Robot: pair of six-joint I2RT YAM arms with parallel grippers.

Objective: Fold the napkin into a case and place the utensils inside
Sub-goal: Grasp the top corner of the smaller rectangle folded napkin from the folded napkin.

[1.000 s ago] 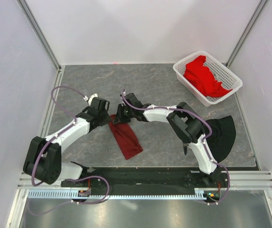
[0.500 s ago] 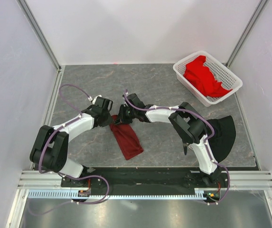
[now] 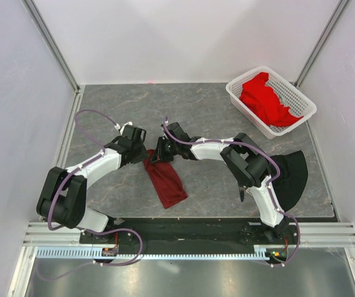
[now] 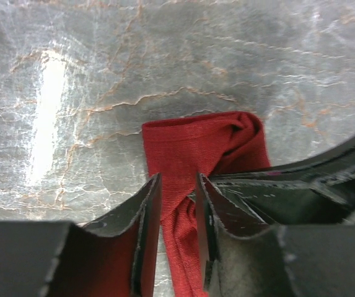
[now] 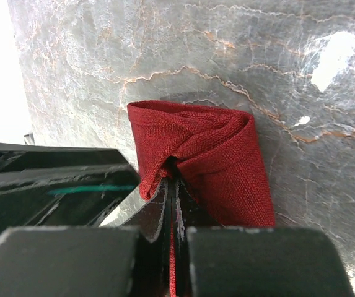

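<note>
Napkin point(image 3: 165, 179) update: it's lying as a narrow maroon strip on the worktop point(image 3: 214, 111), running at an angle between the two arms, with both grippers crowded at its far end. What's changed in the last second is mostly on the left side. The left arm has tucked its elbow back and the left gripper point(image 4: 177, 185) has let its jaws spread, so now they stand partly apart with cloth showing in the gap and nothing pinched. The strip itself has barely shifted.

The right gripper point(image 5: 172, 185) is clamped tight on a raised fold at that same end, where the cloth bunches into a little roll. We read this as the left coming down to take the cloth while the right pins the fold, so the case is still being shaped, not finished.

We can spot a dark utensil on the worktop near the right arm, but loading it looks some way off. The white basket point(image 3: 242, 99) with the red cloth point(image 3: 264, 99) sits well apart at the far right.
</note>
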